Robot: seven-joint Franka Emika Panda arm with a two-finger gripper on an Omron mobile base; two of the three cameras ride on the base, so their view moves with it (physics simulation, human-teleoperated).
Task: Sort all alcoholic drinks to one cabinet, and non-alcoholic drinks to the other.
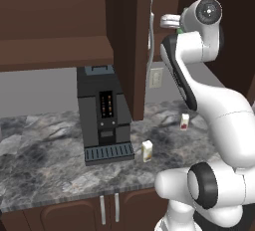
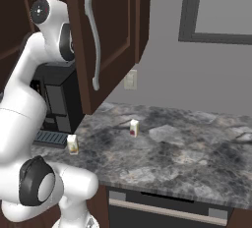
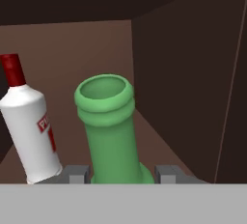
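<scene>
**Inspector A:** Left base view first. What stands on the counter?

**Inspector B:** Two small cartons. The cream carton sits just in front of the black coffee machine, near its drip tray. The white carton with the red mark stands farther back, well apart from it. The arm reaches up beside the open door of the narrower cabinet, past its silver handle.

**Inspector A:** Right base view?

**Inspector B:** Same findings. Both cartons are upright on the counter, and the arm's upper end passes behind the open cabinet door.

**Inspector A:** Hand view?

**Inspector B:** The hand is inside a dark brown cabinet. The green bottle rises between the two grey fingers, which sit against its neck on either side; I judge it gripped. Its glass is plain green with a thick ringed lip and an open mouth. Beside it, apart, is a white bottle with a red neck, tilted in this picture.

**Inspector A:** Progress?

**Inspector B:** In my judgement, the alcoholic drink is at its cabinet but not yet released. Both cartons are unsorted, so most of the work is left.
</scene>
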